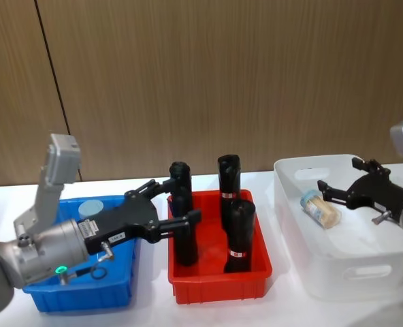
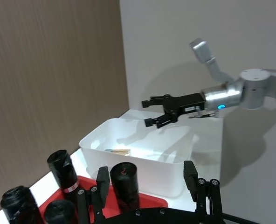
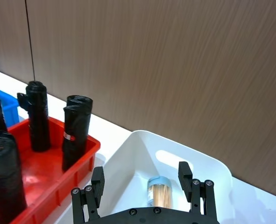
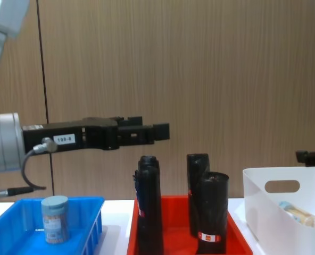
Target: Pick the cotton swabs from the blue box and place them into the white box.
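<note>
White box (image 1: 324, 269) roomy beneath right claw (image 1: 339, 174) (spread wide)

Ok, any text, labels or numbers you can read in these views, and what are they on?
"189-8", last digits unsure: white sticker on the left gripper.
No legible text: red-and-white bands on the black rolls.
Too small to read: label on the cotton swab jar in the blue box.
</note>
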{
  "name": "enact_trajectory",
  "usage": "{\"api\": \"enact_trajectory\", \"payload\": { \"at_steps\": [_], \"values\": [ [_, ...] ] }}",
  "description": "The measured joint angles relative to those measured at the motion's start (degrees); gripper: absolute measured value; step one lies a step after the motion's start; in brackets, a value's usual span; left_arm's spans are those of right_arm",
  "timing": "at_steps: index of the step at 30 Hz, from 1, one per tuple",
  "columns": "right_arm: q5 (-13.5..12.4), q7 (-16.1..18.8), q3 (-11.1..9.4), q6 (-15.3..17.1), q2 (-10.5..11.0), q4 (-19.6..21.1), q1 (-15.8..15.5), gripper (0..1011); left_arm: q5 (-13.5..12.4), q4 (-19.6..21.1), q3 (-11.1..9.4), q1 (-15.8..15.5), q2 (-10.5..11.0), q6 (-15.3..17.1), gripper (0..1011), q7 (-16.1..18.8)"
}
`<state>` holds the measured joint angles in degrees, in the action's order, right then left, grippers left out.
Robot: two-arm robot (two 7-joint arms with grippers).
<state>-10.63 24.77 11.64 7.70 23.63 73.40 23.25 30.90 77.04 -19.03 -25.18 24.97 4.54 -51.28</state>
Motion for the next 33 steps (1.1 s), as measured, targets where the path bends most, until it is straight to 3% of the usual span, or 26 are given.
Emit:
{"api": "enact_trajectory", "payload": {
  "at_steps": [33],
  "values": [
    [-4.6,-16.4,1.0,-4.6,-3.4,21.8,-18.8,1001,-9.5,7.9,-3.5,5.7,-1.5,-1.9,1004,24.8]
  ]
}}
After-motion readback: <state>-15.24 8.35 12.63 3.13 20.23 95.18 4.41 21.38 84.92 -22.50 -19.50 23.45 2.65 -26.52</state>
